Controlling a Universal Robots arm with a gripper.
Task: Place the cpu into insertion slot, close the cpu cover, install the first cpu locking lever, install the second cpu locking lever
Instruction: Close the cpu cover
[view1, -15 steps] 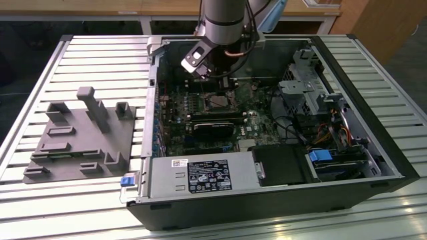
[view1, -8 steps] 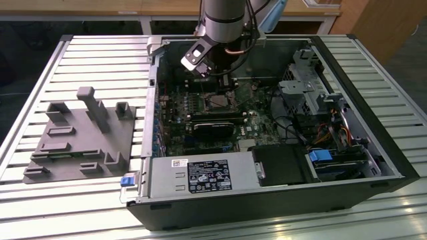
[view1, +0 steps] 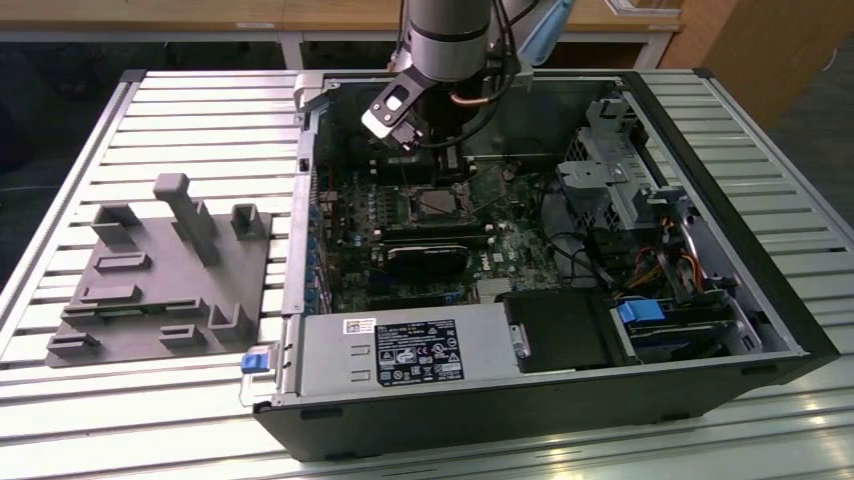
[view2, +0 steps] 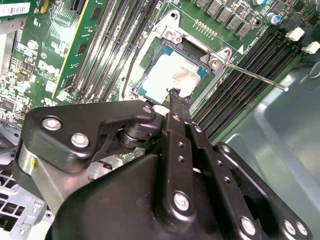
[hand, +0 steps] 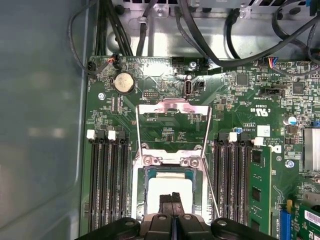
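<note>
While the cover (hand: 172, 106) is lying open to leave the slot (hand: 140, 190) clear, the fingers (hand: 166, 200), narrow and empty, are hovering at the seated cpu's (hand: 170, 186) edge, toward ten o'clock inside the case (view1: 747, 240) in the exterior view, seemingly settling it.

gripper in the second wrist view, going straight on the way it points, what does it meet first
Most likely the cpu, seated in the insertion slot just ahead of the gripper; the gap between them is unclear.
</note>
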